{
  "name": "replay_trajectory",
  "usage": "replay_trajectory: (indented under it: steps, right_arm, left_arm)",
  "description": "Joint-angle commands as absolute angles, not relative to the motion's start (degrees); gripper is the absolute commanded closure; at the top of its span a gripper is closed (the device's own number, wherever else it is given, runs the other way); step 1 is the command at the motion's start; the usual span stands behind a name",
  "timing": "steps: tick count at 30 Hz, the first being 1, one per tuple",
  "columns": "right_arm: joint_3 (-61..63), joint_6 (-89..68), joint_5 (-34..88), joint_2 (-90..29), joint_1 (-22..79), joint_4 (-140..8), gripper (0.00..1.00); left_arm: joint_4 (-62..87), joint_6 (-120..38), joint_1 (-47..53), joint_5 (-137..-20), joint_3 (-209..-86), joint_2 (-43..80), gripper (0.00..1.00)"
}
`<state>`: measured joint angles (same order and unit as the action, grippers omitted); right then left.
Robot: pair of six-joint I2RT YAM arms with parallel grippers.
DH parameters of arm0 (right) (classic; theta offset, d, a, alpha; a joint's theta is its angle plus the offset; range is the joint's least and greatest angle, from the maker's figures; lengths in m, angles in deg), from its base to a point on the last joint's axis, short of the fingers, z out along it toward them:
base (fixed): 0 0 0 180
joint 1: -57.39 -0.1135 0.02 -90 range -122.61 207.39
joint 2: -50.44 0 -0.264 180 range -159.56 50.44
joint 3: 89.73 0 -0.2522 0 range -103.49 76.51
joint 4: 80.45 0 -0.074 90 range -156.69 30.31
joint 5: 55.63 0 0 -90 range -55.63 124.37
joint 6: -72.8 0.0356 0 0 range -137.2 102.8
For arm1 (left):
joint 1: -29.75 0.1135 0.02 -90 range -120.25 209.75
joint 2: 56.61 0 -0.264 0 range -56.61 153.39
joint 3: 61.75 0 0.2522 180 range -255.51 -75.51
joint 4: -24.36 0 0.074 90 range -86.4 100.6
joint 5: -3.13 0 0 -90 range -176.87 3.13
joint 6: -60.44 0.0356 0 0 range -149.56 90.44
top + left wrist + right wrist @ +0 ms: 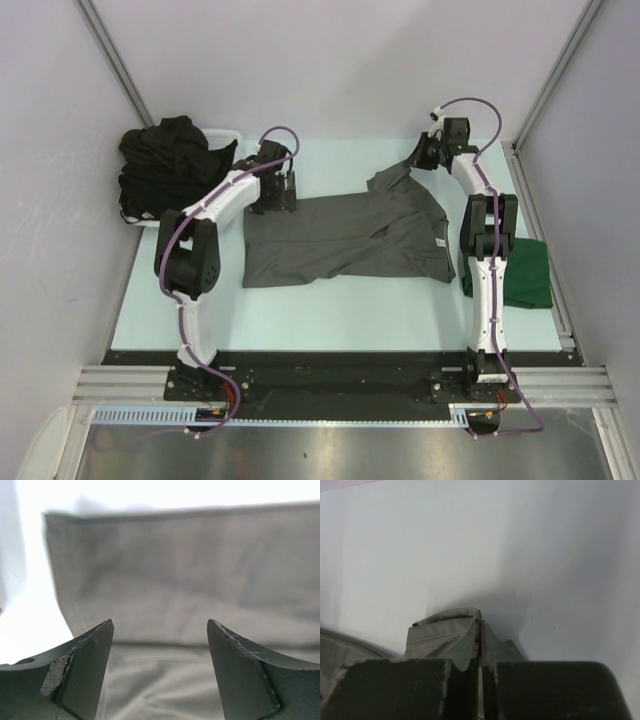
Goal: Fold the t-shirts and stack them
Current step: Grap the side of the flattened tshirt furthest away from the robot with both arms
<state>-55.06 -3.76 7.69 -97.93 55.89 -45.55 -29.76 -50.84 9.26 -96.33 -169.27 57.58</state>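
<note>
One grey tee [340, 240], L gripper [160, 625] wide above it, R gripper [480, 645] pinching sleeve, green tee [530, 275] part-hidden.

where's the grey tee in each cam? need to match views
Top external: grey t-shirt spread mid-table, between the arms.
Left wrist: fills most of the frame beyond the open left fingers, one corner at upper left.
Right wrist: a bunched fold pinched between the shut right fingers.
Shared landmark: the pale table, bare beside the shirt in each view.
</note>
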Motion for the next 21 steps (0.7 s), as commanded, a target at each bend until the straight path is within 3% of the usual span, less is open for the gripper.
replay_trajectory:
  steps: [1,11,21]
  right_arm:
    - [-54.3,-4.1,5.9,-93.7,56.0,-46.1,1.00]
    - [-52.1,-3.5,3.9,-93.4,56.3,-47.0,1.00]
    - [-51.6,-2.2,2.4,-93.7,58.6,-47.9,1.00]
  left_arm:
    - [-27.6,-48.9,11.2,-99.1,-173.7,60.3,0.18]
    - [-29.0,-48.0,14.3,-100.1,-182.2,69.8,0.17]
    - [-33.0,-47.1,16.0,-108.3,-189.2,75.1,0.16]
